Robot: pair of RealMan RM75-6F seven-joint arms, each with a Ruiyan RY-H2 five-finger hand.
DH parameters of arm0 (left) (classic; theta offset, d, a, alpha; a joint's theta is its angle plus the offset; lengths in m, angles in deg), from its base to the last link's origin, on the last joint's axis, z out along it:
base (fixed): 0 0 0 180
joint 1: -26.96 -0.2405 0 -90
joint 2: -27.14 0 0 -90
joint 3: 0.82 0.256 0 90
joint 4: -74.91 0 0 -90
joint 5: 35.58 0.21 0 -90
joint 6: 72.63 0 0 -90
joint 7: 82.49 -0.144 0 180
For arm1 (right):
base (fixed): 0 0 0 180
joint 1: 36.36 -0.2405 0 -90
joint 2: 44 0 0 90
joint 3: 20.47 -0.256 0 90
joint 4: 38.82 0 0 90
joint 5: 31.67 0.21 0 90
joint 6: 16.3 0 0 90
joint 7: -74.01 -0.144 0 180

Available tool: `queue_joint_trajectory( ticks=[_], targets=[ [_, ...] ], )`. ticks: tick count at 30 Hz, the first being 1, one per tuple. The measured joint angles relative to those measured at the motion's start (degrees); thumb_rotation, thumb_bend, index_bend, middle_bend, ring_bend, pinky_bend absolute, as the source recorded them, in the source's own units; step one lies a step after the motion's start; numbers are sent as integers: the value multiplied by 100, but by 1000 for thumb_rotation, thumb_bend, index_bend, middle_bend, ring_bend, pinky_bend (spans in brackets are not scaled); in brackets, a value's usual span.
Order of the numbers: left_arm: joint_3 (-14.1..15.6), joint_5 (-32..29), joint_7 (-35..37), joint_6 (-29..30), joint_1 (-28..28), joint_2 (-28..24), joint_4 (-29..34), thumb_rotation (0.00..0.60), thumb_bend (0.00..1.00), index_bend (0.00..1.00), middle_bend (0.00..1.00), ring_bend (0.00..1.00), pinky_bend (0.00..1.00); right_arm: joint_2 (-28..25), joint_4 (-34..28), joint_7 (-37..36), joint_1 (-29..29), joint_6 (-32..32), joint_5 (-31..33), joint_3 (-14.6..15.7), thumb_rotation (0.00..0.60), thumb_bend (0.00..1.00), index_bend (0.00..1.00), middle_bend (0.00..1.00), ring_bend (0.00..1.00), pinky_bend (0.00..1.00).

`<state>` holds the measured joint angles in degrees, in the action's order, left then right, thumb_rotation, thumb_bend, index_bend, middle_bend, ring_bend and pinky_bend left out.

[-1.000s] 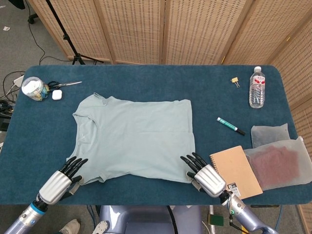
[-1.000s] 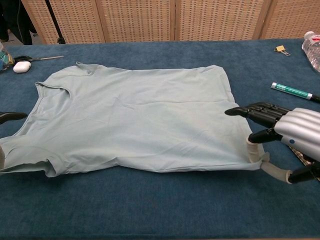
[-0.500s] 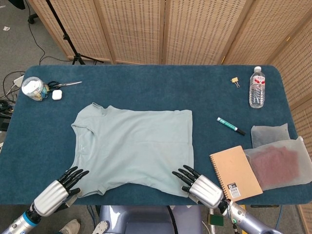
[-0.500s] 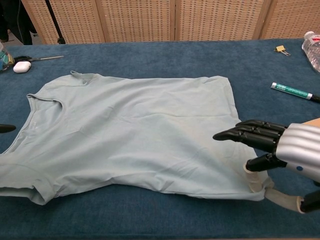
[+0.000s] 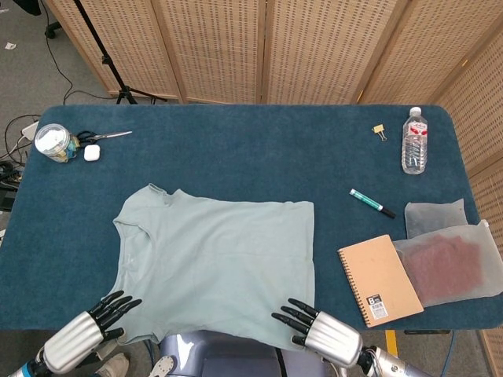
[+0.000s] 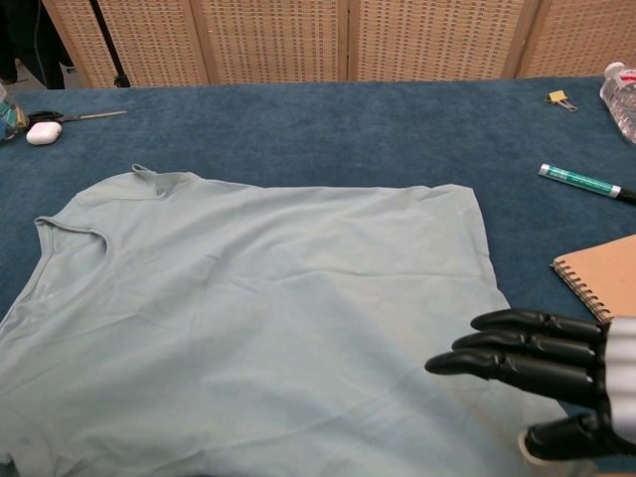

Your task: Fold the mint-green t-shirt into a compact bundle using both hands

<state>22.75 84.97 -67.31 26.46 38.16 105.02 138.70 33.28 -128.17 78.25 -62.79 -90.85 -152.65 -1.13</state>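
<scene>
The mint-green t-shirt (image 5: pixel 216 263) lies flat on the blue table (image 5: pixel 236 149), collar to the left, and its near hem hangs over the front edge. It fills the lower chest view (image 6: pixel 248 318). My left hand (image 5: pixel 78 334) is at the shirt's near left sleeve corner and off the table's front edge; the grip itself is hidden. My right hand (image 5: pixel 322 336) holds the near right hem corner. In the chest view the right hand (image 6: pixel 542 383) has its fingers stretched over the cloth and its thumb under the edge.
A tan spiral notebook (image 5: pixel 380 279) lies right of the shirt, beside plastic bags (image 5: pixel 448 263). A green marker (image 5: pixel 372 203), a water bottle (image 5: pixel 414 141) and a binder clip (image 5: pixel 380 130) sit further back right. A jar (image 5: pixel 53 142), scissors (image 5: pixel 106 136) and a white case (image 5: pixel 91 153) are at the back left.
Both hands have drawn back toward me past the table's front edge. The shirt slid with them, and its near hem now hangs over the edge.
</scene>
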Motion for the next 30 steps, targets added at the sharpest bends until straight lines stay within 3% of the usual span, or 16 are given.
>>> queue_joint_trajectory(
  ticks=[6, 13, 21, 30],
  targets=[
    [60, 183, -164, 73, -56, -80, 96, 600, 564, 726, 0, 0, 0, -66, -6, 25, 58, -90, -160, 100, 600, 720, 682, 43, 0, 0],
    [-211, 2, -209, 5, 43, -171, 413, 600, 564, 726, 0, 0, 0, -91, 10, -154, 41, -106, 193, -187, 600, 722, 682, 43, 0, 0],
    [-886, -754, -503, -678, 447, -447, 1223, 600, 564, 726, 0, 0, 0, -162, 19, -661, -111, 96, 1200, -839, 600, 723, 682, 43, 0, 0],
    [-1770, -2173, -1199, -2303, 1146, -868, 2229, 600, 564, 725, 0, 0, 0, -30, 340, -964, -477, 956, 2730, -1787, 600, 724, 682, 43, 0, 0]
  ],
)
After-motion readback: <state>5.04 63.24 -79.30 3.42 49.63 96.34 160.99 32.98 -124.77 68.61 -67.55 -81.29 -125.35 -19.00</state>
